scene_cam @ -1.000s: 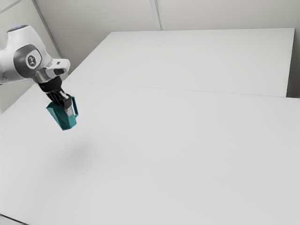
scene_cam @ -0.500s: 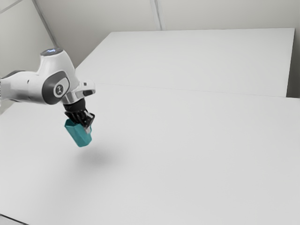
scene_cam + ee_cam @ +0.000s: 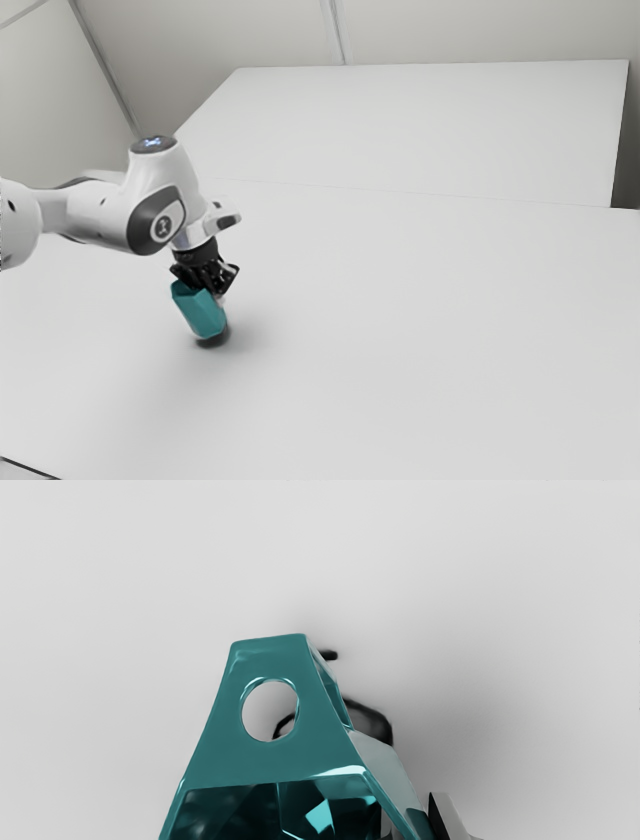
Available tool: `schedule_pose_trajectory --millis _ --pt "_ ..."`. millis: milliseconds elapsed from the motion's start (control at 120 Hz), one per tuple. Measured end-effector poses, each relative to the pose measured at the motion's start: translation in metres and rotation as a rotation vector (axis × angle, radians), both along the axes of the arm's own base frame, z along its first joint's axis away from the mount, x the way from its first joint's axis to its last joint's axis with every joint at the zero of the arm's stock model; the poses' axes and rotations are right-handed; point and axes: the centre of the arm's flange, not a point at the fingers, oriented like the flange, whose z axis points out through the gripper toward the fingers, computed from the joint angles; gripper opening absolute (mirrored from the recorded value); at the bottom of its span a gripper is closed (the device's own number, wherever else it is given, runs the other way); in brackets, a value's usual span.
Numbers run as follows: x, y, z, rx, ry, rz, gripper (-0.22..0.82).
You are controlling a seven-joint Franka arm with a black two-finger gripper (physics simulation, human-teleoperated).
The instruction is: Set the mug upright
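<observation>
One arm (image 3: 100,215): white with dark grey joint covers, coming in from the exterior view's left and bending down at the wrist toward the white table (image 3: 430,320)

Mug (image 3: 202,310): teal and faceted, low over the exterior view's left part of the table, leaning rather than upright; the mouth tips up toward the exterior view's left, the base slants down toward the exterior view's right

Gap under the base: very little at most; whether the base touches the table I cannot tell

Gripper (image 3: 214,290): black, at the upper end of the mug, clamped on its wall; in the wrist view one finger (image 3: 452,817) presses on the outside, and a bit of the other (image 3: 386,825) shows inside the mouth

Handle (image 3: 270,760): in the wrist view, a flat teal face with a round hole, tapering away from the mouth; the pale tabletop shows through the hole, along with part of a dark outline

Shadow (image 3: 250,337): soft and grey, spreading from the base toward the exterior view's right, darkest right beneath the mug

Panel (image 3: 430,130): large and white, beyond the table, reaching to the exterior view's right
</observation>
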Motion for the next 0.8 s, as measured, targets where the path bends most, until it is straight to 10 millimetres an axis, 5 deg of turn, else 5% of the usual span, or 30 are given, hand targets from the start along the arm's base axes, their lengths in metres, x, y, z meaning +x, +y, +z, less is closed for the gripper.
schedule_pose_trajectory --millis 317,500,800 --pt "0.008 -0.02 -0.02 -0.002 -0.018 0.066 -0.17" --pt "0.009 -0.03 -0.019 -0.014 -0.038 0.091 0.02" --pt "0.011 -0.042 0.022 -0.028 -0.126 0.107 0.31"
